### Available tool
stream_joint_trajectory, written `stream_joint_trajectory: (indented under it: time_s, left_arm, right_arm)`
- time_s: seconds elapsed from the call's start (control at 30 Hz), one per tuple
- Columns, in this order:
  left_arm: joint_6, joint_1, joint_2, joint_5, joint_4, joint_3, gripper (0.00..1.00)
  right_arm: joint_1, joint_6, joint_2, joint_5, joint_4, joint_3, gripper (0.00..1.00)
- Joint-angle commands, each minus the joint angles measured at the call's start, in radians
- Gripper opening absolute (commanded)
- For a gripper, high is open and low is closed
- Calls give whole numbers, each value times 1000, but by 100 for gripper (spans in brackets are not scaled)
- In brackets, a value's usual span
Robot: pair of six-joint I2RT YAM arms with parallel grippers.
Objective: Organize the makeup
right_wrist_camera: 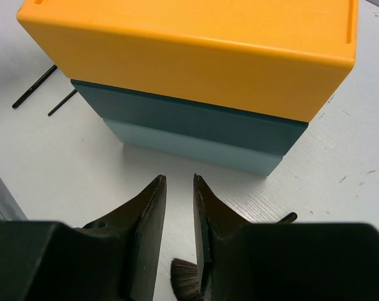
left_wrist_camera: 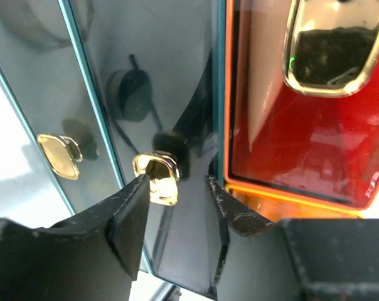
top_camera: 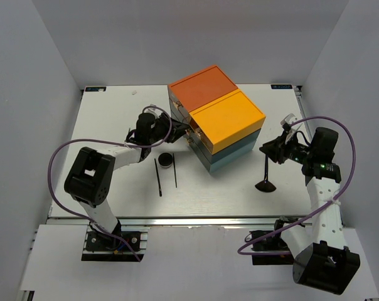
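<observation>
left gripper (left_wrist_camera: 176, 182): up against the left face of the box; jaws partly apart, straddling a small gold drawer handle (left_wrist_camera: 157, 180); left fingertip at the handle, gap on the right side, no clamp to be seen
round black compact (top_camera: 166, 160): on the white table (top_camera: 114, 113), near the box's left corner, below the left gripper
two thin black sticks (top_camera: 158, 177): lying side by side on the table just beside the compact, one on each side of it
large orange, yellow and teal drawer box (top_camera: 218, 116): centre of the table
black flared brush (top_camera: 265, 177): on the table right of the box, flared head toward the near edge
right gripper (right_wrist_camera: 180, 179): over the brush, facing the box; jaws a narrow slot, nothing between the tips; contact with the brush unclear
</observation>
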Motion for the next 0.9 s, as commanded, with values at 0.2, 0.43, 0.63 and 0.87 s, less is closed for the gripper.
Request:
stream_joint_trajectory:
  time_s: [0.2, 0.43, 0.63, 0.87]
  left_arm:
    - [38, -3, -14, 29, -24, -34, 40]
    - [52, -1, -37, 24, -32, -76, 27]
    - [73, 20, -114, 4, -75, -133, 27]
    - [84, 37, -189, 9, -38, -202, 34]
  right_arm:
    - [3, -14, -3, 10, 9, -4, 30]
    - [3, -14, 3, 7, 9, -1, 30]
    - [3, -14, 5, 4, 12, 5, 30]
    - [5, -12, 5, -2, 12, 2, 30]
